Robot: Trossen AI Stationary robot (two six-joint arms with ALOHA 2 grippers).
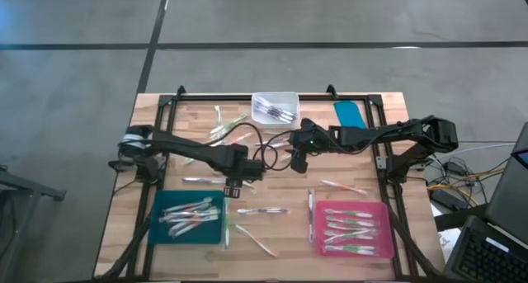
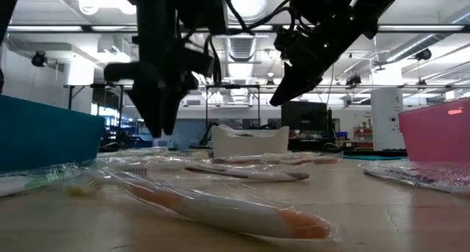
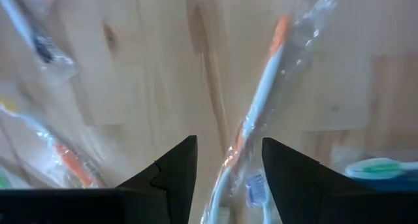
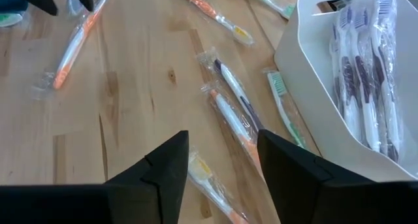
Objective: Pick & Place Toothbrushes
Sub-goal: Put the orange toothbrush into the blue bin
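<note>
From my seat the bench (image 1: 272, 233) carries toothbrushes (image 1: 262, 210) scattered across its middle, each in a clear wrapper, with more lying in the teal tray (image 1: 165, 232) at the near left corner, in the pink tray (image 1: 381, 210) at the near right corner, and in the white bin (image 1: 275, 96) at the middle of the far edge. I see the left gripper (image 1: 233, 183) low over the wood just beyond the teal tray, its fingers (image 3: 171, 178) parted and empty, with an orange-accented brush (image 3: 261, 100) lying on the bench between them (I cannot tell whether they touch it). The right gripper (image 1: 297, 162) hangs raised over the bench's centre, near the bin, its fingers (image 4: 287, 168) spread with nothing between them, and loose brushes on the wood below
</note>
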